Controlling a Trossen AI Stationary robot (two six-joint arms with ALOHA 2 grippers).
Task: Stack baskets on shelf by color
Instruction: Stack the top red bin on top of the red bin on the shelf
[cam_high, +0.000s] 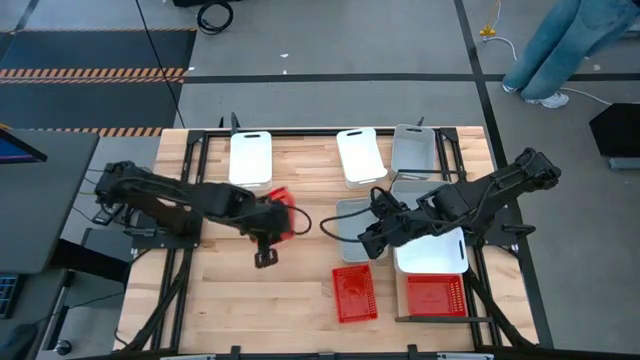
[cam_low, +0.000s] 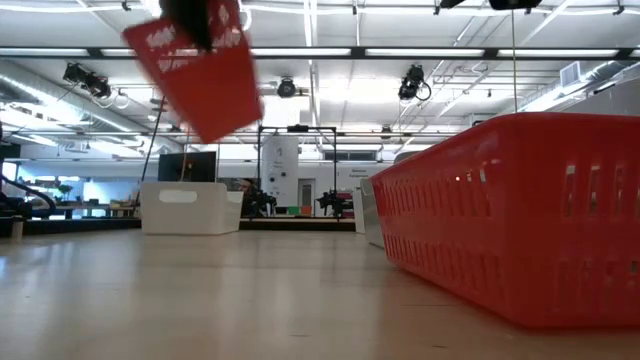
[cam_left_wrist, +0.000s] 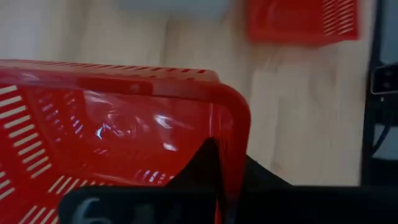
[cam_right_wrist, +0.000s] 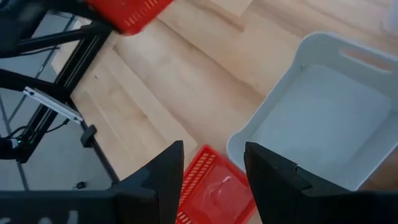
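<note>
So, nearest the front table edge: two red baskets side by side, the left one on the tabletop (cam_high: 230, 310), the right one on the shelf; in the low view a red basket (cam_low: 520, 215) fills the right foreground, which of the two I cannot tell. Next back, the left gripper (cam_high: 268, 238) sits left of centre, clamped shut on the rim of a third red basket (cam_high: 281, 212), fingers (cam_left_wrist: 205, 171) pinching its wall; the low view shows that basket (cam_low: 195, 65) lifted clear of the table and tilted. Level with it on the right, the right gripper (cam_high: 372, 240) hangs with jaws apart, holding nothing, above a light grey basket (cam_high: 350, 218); its wrist view looks down past the fingers (cam_right_wrist: 165, 174) onto that grey basket (cam_right_wrist: 317, 127) and a red one (cam_right_wrist: 211, 186) below. A white basket (cam_high: 432, 250) lies just right of that gripper, touching the far edge of the right-hand red one, partly under the arm. Another light grey basket (cam_high: 410, 187) shows behind it. Far row: white basket (cam_high: 250, 158) at left, white basket (cam_high: 361, 155) mid, light grey basket (cam_high: 415, 150) just right of it. Beyond the table, a person's legs (cam_high: 560, 50) on the floor, far right.
</note>
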